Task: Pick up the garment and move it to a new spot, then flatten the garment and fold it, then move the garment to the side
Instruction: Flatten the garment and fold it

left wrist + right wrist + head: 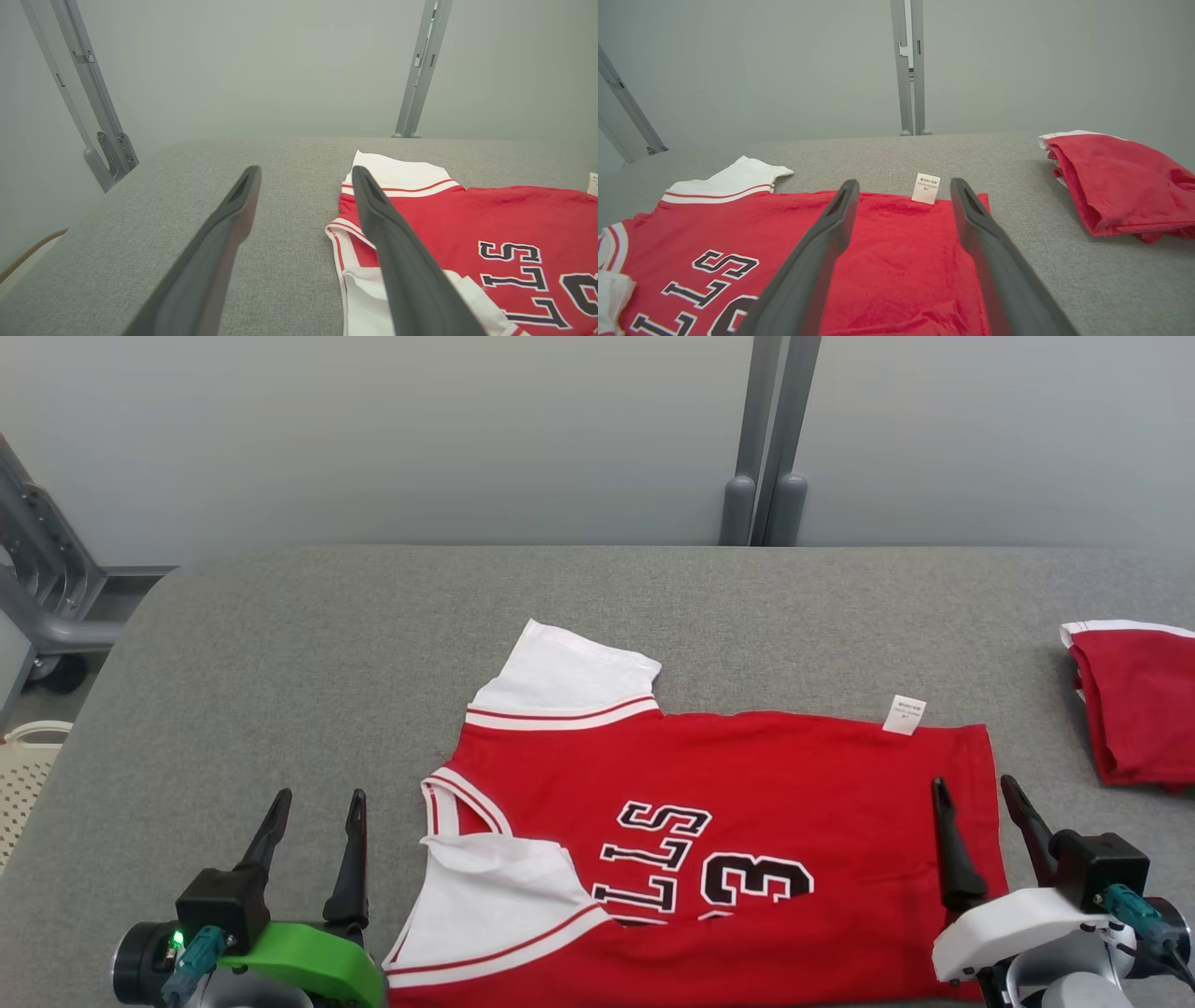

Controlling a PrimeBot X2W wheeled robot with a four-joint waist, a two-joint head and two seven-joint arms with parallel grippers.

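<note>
Left gripper (pixel 320 795) and right gripper (pixel 973 782): fingers wide apart on both, nothing held. Grey table (pixel 280 644) lies bare under the left gripper. Red shirt (pixel 747 784) lies flat between the two, its hem corner under the right gripper; contact cannot be told. Second red garment (pixel 1139 709) lies folded, outward of the right gripper. White label (pixel 904 714) sits just beyond the right gripper.

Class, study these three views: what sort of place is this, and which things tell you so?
Probably a robotics lab or test cell: a grey fabric-covered table, plain wall panels joined by a metal post, and a red jersey spread out, with a second red garment at the table's right.
</note>
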